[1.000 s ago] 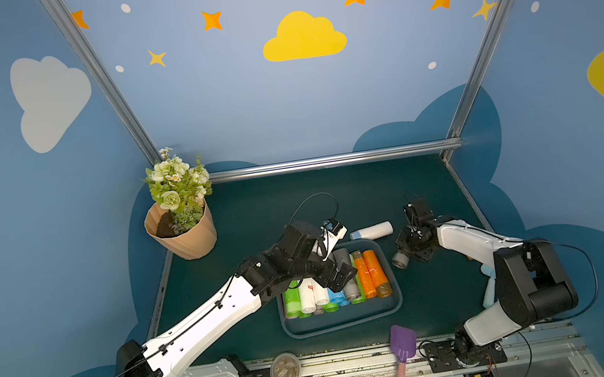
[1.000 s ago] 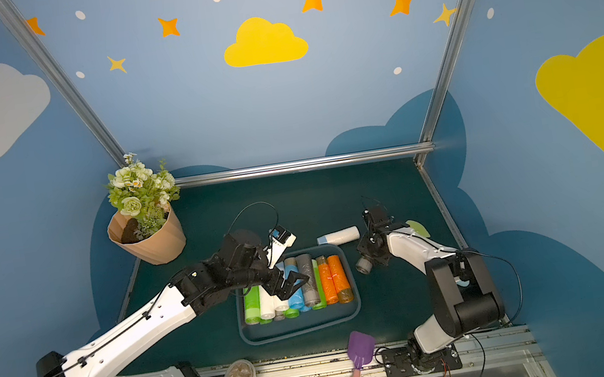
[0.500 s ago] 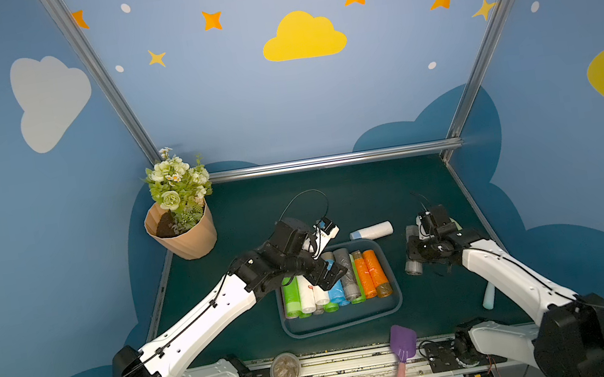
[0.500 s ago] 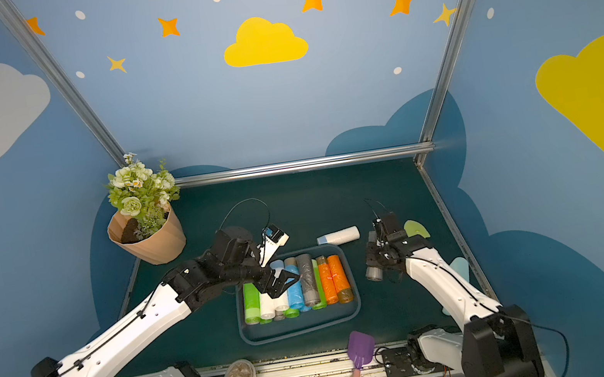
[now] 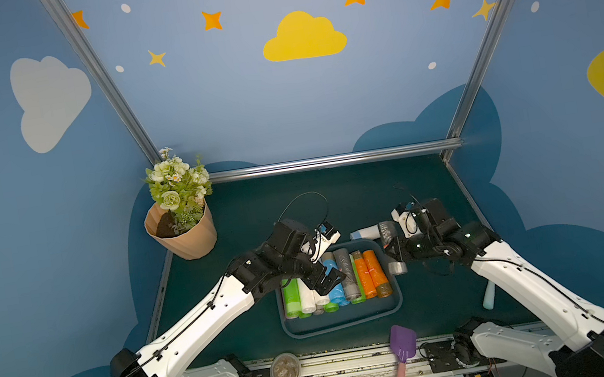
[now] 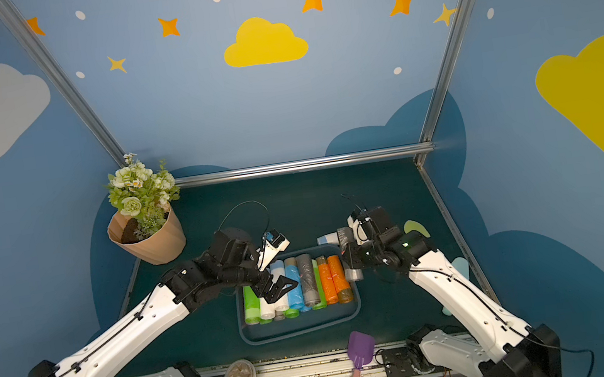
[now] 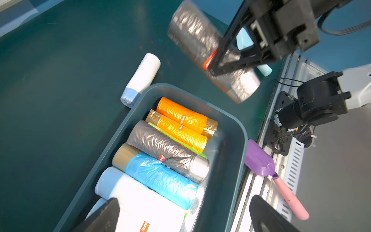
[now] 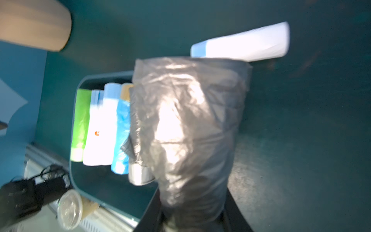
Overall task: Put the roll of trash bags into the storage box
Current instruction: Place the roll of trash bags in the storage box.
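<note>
My right gripper (image 5: 393,249) is shut on a grey roll of trash bags (image 5: 387,230), held in the air just past the right rim of the dark teal storage box (image 5: 343,323). In the right wrist view the grey roll (image 8: 190,124) fills the middle, with the box (image 8: 74,180) behind it. Several green, white, blue, grey and orange rolls lie side by side in the box (image 6: 301,329). My left gripper (image 5: 324,279) hangs open over the box's left rolls; in the left wrist view its fingers (image 7: 104,215) straddle a white roll. Another white roll with a blue end (image 5: 366,232) lies on the mat behind the box.
A tan flower pot (image 5: 185,235) stands at the back left. A purple spatula (image 5: 401,349) and a clear lidded cup (image 5: 284,368) rest on the front rail. A pale teal object (image 5: 489,295) lies near the right edge of the mat.
My right arm has swung round and carried the grey roll up and closer to the box's right rim. The left gripper has drawn back slightly over the box, still open.
</note>
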You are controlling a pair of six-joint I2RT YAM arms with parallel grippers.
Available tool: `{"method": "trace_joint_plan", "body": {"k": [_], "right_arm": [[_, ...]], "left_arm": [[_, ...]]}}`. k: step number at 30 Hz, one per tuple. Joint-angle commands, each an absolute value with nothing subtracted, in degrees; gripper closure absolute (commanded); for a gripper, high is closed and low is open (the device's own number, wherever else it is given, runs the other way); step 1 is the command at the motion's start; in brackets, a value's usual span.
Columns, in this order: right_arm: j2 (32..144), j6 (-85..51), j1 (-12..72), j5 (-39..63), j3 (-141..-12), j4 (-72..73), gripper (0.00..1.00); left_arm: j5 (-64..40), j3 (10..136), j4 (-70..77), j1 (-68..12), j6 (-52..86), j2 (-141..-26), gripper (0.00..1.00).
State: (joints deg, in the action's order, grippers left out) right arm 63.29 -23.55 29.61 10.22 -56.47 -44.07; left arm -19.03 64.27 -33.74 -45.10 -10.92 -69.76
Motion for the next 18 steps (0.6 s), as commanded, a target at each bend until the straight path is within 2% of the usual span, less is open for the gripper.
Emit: {"method": "trace_joint_plan", "body": {"k": [1, 18], "right_arm": [[67.0, -23.5, 32.0, 12.8, -59.2, -47.2, 0.75], [77.5, -27.5, 36.8, 14.1, -61.2, -44.8, 0.74]], "left_arm": [[-20.3, 64.1, -34.7, -44.9, -12.0, -68.9, 0.0], [-19.7, 64.3, -36.5, -44.5, -13.6, -69.2, 0.0]]}}
